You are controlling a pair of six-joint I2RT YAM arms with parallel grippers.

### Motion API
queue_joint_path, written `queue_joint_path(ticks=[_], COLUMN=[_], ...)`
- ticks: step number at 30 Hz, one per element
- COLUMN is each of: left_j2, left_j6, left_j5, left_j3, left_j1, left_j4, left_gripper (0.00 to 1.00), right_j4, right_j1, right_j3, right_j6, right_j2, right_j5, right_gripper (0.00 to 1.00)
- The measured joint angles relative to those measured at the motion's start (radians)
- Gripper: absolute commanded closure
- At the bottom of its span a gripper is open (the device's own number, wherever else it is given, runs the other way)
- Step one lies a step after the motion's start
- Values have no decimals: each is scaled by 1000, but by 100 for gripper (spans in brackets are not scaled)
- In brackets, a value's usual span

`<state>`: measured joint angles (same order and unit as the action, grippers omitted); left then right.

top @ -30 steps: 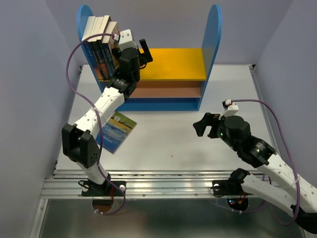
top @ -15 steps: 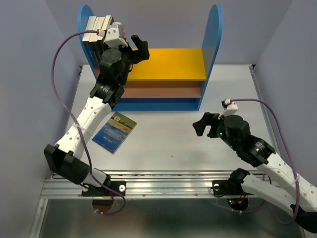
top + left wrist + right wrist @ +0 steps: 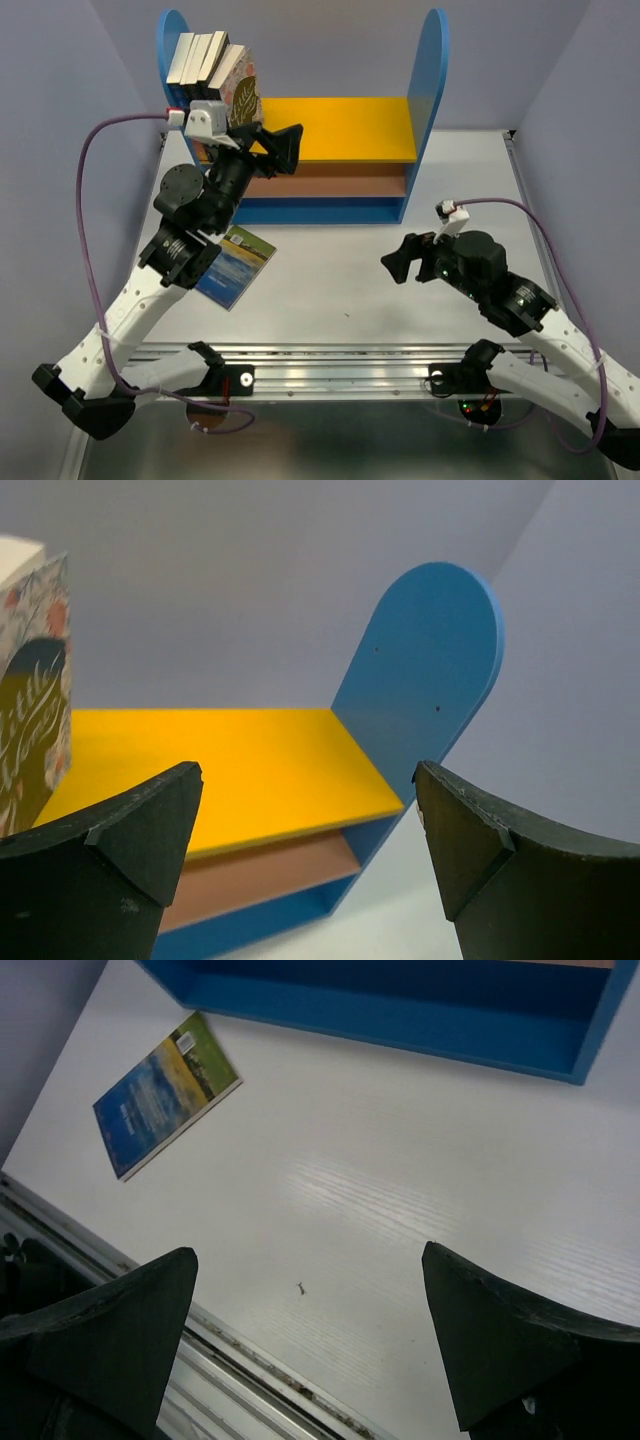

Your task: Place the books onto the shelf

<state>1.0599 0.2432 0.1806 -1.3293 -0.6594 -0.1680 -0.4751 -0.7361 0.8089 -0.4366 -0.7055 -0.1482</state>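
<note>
The shelf [image 3: 340,128] stands at the back of the table, and several books [image 3: 205,60] stand upright at the left end of its yellow board. A patterned book [image 3: 243,92] leans against them. Another book [image 3: 235,265], blue and green, lies flat on the table in front of the shelf's left end. My left gripper [image 3: 283,143] hovers open just in front of the yellow board, right of the standing books, holding nothing. The left wrist view shows this gripper [image 3: 305,775] facing the board [image 3: 230,760], with the patterned book [image 3: 35,680] at the left. My right gripper [image 3: 400,262] hangs open over the table's right half.
In the right wrist view the right gripper [image 3: 308,1252] looks down on bare white table, with the flat book [image 3: 165,1095] far left and the shelf's blue base [image 3: 400,1015] at the top. A metal rail [image 3: 320,365] runs along the near edge. Purple walls close in on both sides.
My left gripper has drawn back from the standing books and risen in front of the yellow board, its elbow swinging low to the left. The patterned book now shows. The right gripper edged left.
</note>
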Motion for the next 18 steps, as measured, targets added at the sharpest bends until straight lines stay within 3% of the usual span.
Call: queue_joint_path(ticks=[7,12,18], left_j2=[-287,-454,-529], left_j6=[216,401,571], left_j5=[41,26,29], left_j3=[325,536,718], left_j1=[0,-2,-2], left_j4=[142,372,570], left_gripper=[1,1,1], right_j4=[141,171,315], right_j1=[0,0,0], right_j3=[-16,-61,-84], right_j6=[49,74,66], right_j2=[-211,-313,-363], right_j5=[228,289,320], right_gripper=[0,0,0])
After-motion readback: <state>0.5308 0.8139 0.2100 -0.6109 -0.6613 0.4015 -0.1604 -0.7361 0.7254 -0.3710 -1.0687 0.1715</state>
